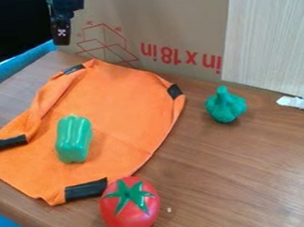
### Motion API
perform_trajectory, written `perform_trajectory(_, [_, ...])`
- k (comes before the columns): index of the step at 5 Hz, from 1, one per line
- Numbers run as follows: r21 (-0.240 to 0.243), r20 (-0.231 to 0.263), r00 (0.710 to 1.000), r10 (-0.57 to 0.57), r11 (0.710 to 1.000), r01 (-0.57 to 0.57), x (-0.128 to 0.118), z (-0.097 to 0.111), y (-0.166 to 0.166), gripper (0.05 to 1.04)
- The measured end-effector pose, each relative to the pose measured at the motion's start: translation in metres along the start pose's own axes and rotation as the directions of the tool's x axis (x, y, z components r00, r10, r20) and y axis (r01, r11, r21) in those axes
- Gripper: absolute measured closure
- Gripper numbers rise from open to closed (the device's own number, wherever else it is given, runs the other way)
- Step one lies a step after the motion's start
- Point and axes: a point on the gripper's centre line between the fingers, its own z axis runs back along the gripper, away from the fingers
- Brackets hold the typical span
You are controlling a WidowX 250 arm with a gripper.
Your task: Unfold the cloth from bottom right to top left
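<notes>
Camera view: one orange cloth (118, 116) lies on the brown wood-grain table (254, 176), left of centre. One black gripper (62, 38) hangs at the upper left, apart from the cloth and past its far edge, in front of the cardboard panel (173, 13). The cloth's top corner, marked by a black strip (73, 69), is the part nearest the gripper. Whether the gripper is open or closed cannot be told.

Condition of cloth: mostly spread out, with a raised crease along its upper left side and a rounded, uneven right edge.

Count of items:
- Black strips on the cloth: four, one each at top, right, bottom and left.
- Green pepper (73, 139): one, lying on the left part of the cloth.
- Tomato (129, 207): one, red with a green star-shaped top, at the cloth's bottom strip; contact cannot be confirmed.
- Broccoli (225, 105): one, on the table to the right of the cloth, apart from it.
- Pale board (268, 40): one, upright against the cardboard.
- White object (300, 103): one, at the right edge, kind undetermined.
</notes>
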Motion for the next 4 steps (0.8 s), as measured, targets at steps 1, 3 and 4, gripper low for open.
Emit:
perform_trajectory(1, [0.006, 0.026, 1.000, -0.010, 1.000, 0.010, 0.001, 0.005, -0.001, 0.083])
perform_trajectory(3, [-0.057, 0.124, 0.992, 0.013, 0.998, -0.006, -0.020, 0.052, -0.004, 0.083])
perform_trajectory(4, [-0.102, 0.158, 0.984, 0.086, 0.992, -0.070, -0.042, 0.100, -0.011, 0.083])
